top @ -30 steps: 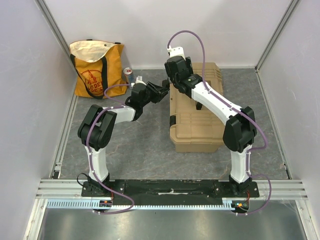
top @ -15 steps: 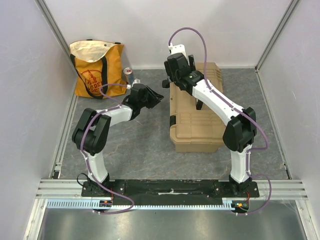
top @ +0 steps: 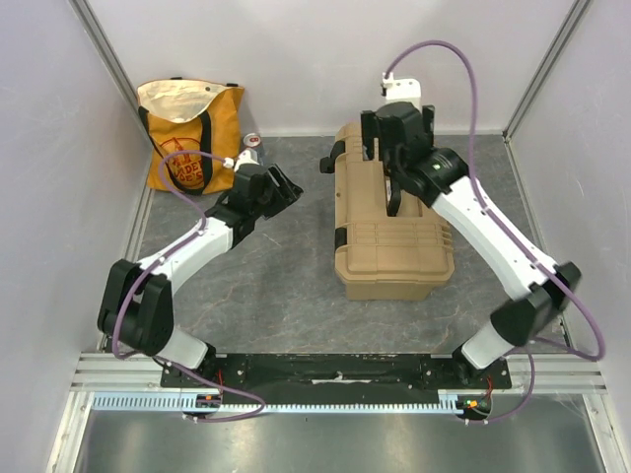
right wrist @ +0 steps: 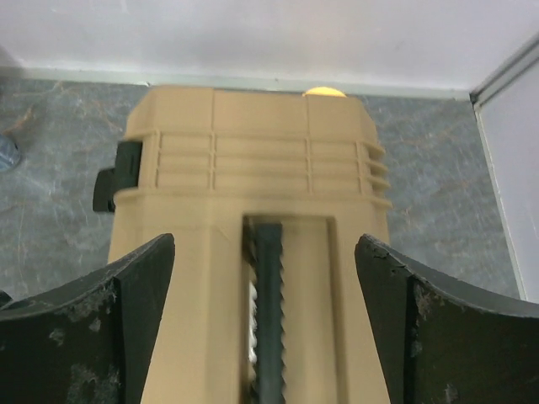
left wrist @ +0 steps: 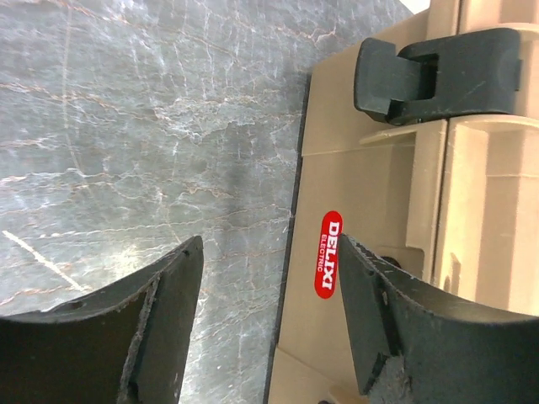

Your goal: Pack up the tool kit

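My toolbox (top: 386,258): tan hard plastic, matt, ribbed.
Its latch (left wrist: 434,74): black plastic, dull sheen.
Its sticker (left wrist: 331,254): glossy red.
My table (left wrist: 126,126): grey, marbled, smooth, faintly shiny.
My right fingers (right wrist: 80,337): black, scuffed, matt.
Tote bag (top: 192,148): orange-and-cream cloth.

We see a left arm (top: 192,246) and right arm (top: 488,232): white links, black joints, purple cables (top: 439,43) looping alongside, scuffed black jaws.

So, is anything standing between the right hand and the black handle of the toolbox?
Nothing visible does. The right hand is open above the lid of the toolbox, and the black handle lies uncovered in its recess, right under the hand.
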You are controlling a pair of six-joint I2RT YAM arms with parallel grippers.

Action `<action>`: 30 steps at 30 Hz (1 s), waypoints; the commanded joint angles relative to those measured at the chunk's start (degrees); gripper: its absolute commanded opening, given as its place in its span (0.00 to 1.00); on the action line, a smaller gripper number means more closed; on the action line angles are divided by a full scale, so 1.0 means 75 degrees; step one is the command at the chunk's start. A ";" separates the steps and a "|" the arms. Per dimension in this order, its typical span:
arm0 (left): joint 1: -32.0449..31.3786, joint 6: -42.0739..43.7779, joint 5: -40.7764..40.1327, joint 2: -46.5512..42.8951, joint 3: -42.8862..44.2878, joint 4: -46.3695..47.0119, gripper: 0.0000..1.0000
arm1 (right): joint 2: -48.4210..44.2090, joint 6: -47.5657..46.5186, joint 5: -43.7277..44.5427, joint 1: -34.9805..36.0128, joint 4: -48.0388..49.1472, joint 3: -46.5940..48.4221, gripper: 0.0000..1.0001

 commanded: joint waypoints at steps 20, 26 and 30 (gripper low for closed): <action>0.0461 0.1604 0.0238 -0.1294 0.0338 -0.0811 0.76 | -0.0972 0.1805 -0.1073 0.0017 -0.1226 -0.2245 0.08; 0.0438 0.1440 0.0860 -0.0452 0.0923 -0.1033 0.56 | -0.1616 0.2156 -0.1484 0.0473 -0.1437 -0.2550 0.00; 0.0426 0.1510 0.0896 0.0252 0.1603 -0.1525 0.49 | -0.2131 0.2485 -0.1496 0.0755 -0.1531 -0.2877 0.00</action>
